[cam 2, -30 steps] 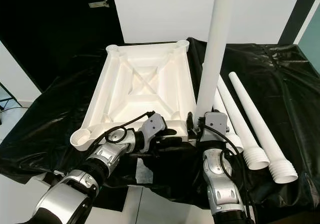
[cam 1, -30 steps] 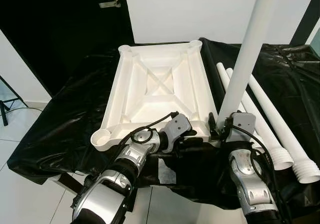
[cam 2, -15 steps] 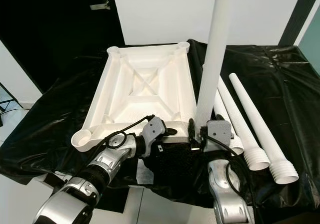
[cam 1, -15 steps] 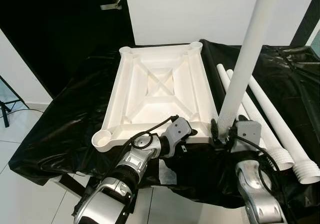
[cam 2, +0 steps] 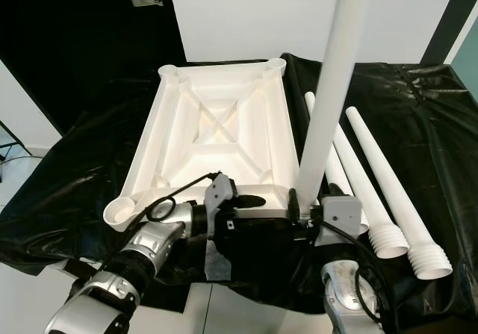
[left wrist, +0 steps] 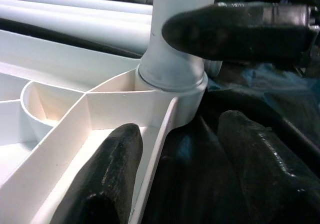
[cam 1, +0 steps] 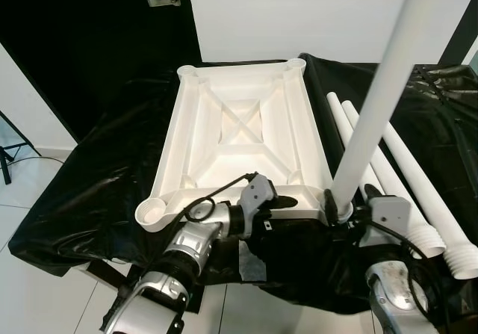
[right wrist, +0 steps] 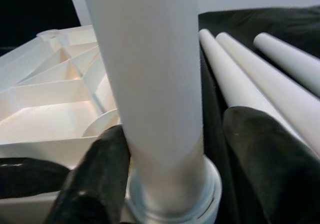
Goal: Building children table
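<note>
The white tabletop [cam 1: 173, 136] lies upside down on a black sheet, ribs up. A white table leg [cam 1: 381, 102] stands in its near right corner socket [left wrist: 172, 81], leaning to the right at the top. My right gripper [cam 1: 342, 208] is open around the leg just above the socket, one finger [right wrist: 100, 179] on each side. My left gripper [cam 1: 287, 201] is open at the tabletop's near rim beside that socket. One of its fingers [left wrist: 102, 179] lies inside the rim wall, the other outside on the sheet.
Three spare white legs [cam 1: 403, 177] lie side by side on the sheet to the right of the tabletop. The near left corner socket [cam 1: 151, 213] is open. The table's front edge is close; white floor tiles [cam 1: 45, 289] lie below left.
The leg's top has leaned further right. My right arm has moved a little right with it. The left gripper has stayed at the near rim.
</note>
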`<state>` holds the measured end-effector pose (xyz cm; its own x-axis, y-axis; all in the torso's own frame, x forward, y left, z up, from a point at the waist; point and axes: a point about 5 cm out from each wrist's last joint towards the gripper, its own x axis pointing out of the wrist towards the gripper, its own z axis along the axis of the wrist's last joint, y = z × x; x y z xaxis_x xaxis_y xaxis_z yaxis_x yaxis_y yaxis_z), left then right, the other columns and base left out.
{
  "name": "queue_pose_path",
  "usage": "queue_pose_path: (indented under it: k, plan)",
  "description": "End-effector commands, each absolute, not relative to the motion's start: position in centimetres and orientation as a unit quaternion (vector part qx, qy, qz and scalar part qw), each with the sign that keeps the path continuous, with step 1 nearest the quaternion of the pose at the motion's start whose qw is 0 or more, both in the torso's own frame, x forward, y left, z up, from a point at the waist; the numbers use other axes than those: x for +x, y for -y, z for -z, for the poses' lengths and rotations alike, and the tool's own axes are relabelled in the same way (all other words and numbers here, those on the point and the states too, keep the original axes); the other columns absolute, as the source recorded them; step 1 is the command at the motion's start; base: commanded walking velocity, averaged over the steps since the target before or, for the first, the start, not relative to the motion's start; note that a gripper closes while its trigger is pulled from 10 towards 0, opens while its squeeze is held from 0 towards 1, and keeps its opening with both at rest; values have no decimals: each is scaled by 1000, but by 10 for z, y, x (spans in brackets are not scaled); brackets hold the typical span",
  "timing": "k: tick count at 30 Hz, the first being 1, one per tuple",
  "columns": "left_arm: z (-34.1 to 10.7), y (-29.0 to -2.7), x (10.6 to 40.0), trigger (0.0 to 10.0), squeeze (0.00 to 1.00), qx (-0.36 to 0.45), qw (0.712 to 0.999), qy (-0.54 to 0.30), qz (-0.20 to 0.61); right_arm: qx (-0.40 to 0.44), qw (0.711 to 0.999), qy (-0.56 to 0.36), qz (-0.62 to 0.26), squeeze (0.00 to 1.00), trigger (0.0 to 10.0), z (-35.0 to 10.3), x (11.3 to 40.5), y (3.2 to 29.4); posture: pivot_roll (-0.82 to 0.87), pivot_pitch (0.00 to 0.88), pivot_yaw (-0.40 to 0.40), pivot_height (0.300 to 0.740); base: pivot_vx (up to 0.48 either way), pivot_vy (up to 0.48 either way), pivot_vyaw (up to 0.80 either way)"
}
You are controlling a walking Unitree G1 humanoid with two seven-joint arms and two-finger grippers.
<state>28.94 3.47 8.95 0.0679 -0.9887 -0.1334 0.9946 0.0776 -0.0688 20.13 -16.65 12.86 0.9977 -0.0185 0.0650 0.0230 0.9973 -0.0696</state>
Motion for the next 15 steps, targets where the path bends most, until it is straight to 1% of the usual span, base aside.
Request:
queue_pose_path:
  k: [1,3,15]
  plan:
    - [-64,-49,278,10000,0,-1,716,-145,683,-44,998,10,44,0,0,-123,195,184,-197,3,55,740,0,0,0]
    - [-66,-49,279,10000,0,-3,720,-141,679,-36,999,-1,30,0,0,-119,191,182,-199,2,58,740,0,0,0]
    - [-73,-49,285,10000,0,-13,732,-125,670,-31,999,-14,25,0,0,-116,186,182,-203,0,67,740,0,0,0]
